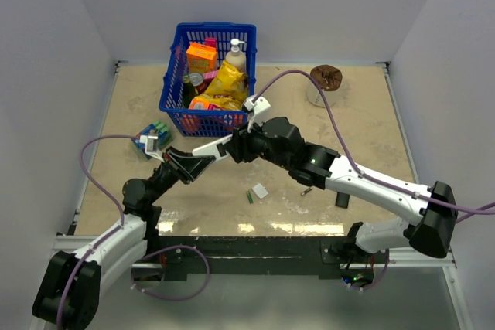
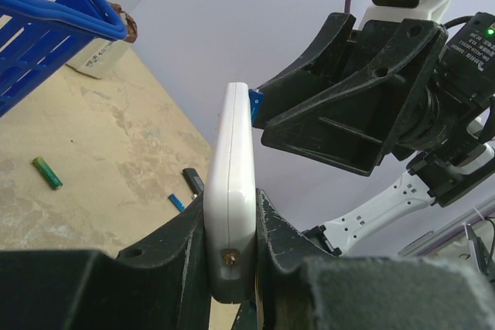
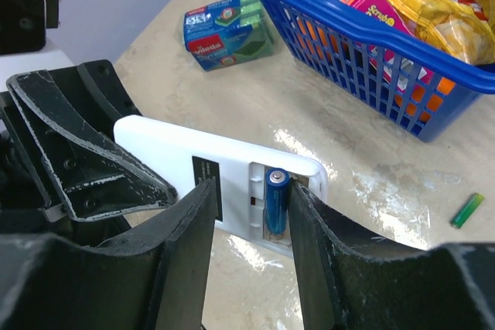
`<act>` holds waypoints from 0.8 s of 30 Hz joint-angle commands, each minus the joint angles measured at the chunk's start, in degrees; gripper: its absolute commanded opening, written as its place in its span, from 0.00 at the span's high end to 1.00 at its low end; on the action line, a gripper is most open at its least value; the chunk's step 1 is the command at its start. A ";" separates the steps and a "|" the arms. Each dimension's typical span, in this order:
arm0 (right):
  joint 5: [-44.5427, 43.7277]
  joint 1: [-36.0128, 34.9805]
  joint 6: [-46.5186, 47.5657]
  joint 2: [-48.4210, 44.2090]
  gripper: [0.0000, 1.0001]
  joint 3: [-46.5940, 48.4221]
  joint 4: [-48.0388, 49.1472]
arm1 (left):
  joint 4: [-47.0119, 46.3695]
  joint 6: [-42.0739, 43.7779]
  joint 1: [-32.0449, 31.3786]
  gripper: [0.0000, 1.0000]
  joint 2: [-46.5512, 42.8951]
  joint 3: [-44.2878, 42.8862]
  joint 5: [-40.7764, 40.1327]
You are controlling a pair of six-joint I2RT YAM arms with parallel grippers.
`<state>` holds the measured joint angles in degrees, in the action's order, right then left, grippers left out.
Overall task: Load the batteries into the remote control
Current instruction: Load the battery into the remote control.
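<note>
The white remote control (image 3: 178, 161) is held off the table by one end, my left gripper (image 2: 230, 218) shut on its front and back faces. Its back faces my right wrist camera, showing a dark label and an uncovered battery bay. A blue battery (image 3: 277, 200) lies in the bay. My right gripper (image 3: 252, 191) straddles that end with its jaws apart; the battery sits against the right finger and clear of the left one. From above, the remote (image 1: 219, 147) bridges both grippers. A green battery (image 1: 250, 197) lies on the table beside a small white cover piece (image 1: 260, 190). Another blue battery (image 2: 177, 202) lies on the table.
A blue basket (image 1: 176, 83) of packaged goods stands at the back, close behind the grippers. A sponge pack (image 1: 152, 135) lies left of it. A brown object on a white cup (image 1: 326, 77) sits at the back right. A small dark item (image 1: 341, 201) lies under the right arm.
</note>
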<state>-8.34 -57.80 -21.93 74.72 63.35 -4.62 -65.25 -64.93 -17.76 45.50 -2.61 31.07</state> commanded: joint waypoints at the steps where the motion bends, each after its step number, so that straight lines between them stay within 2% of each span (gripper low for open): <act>1: -3.18 0.50 -0.48 1.39 0.54 3.96 -6.36 | -9.19 -2.04 -0.17 1.00 -0.32 8.85 0.22; 24: -3.44 0.41 -2.06 12.47 0.48 23.65 -29.12 | -13.06 -14.17 -0.96 1.00 -2.43 15.44 -7.43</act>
<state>-9.45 -57.84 -23.83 85.30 83.53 -25.89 -65.95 -75.16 -18.09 45.19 -2.00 24.62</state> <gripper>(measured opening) 0.515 0.264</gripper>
